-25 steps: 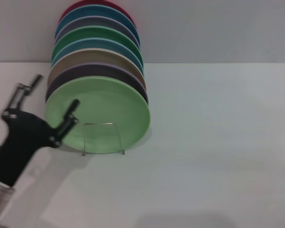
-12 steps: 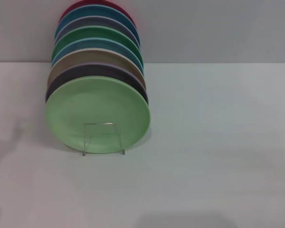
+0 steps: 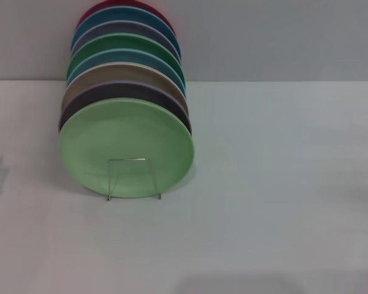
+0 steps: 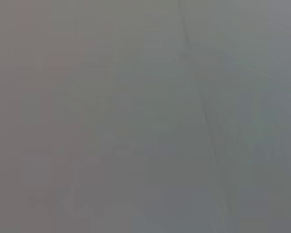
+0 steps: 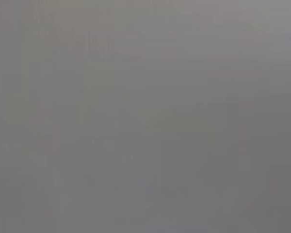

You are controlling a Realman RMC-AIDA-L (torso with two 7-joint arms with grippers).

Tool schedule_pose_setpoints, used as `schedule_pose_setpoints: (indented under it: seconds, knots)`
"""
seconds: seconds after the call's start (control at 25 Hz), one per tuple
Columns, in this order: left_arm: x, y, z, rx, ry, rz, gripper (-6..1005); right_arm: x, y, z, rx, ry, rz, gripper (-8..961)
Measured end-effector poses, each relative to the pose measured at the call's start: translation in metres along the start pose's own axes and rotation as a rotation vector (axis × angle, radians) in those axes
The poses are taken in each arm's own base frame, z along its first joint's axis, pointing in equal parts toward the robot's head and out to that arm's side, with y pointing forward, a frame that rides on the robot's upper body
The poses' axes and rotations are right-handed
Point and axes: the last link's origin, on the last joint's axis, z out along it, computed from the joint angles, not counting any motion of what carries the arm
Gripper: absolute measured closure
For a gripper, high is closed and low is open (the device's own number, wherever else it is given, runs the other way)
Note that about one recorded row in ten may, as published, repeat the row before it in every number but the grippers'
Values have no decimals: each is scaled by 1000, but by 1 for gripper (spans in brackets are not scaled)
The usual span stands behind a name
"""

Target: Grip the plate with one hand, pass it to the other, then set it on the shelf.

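Note:
The light mint-green plate stands upright at the front of a row of plates in a wire rack on the white table, at the left of the head view. Neither gripper shows in the head view. The left wrist view and the right wrist view show only a plain grey surface, with no fingers and no plate.
Behind the mint plate stand several more plates: dark purple, tan, blue, darker green, grey-lilac, blue and red at the back. The white table stretches to the right and front. A grey wall rises behind.
One second ago the left gripper was at the mint plate's left edge, fingers open. It has drawn back to the left and out of view; the plate stays in the rack.

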Motion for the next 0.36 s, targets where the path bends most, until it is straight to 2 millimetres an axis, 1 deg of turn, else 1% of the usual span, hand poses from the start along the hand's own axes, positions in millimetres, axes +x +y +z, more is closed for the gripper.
schedule_pose_setpoints:
  seconds: [0.04,0.08,0.16,0.2,0.36]
  knots:
    - [0,0,0,0,0,0,191,0,0,0,0,0,0,271]
    - [-5,2,1,-7,-34,-1,191,1,0,0,0,4,-1,271]
    - [-9,3,3,-9,-58,-4,191,3,0,0,6,16,3,271]
    - [-10,3,3,-10,-65,-6,191,6,0,-1,15,37,8,271]
    - [-12,5,6,-14,-81,-9,191,10,0,-1,26,56,14,271]
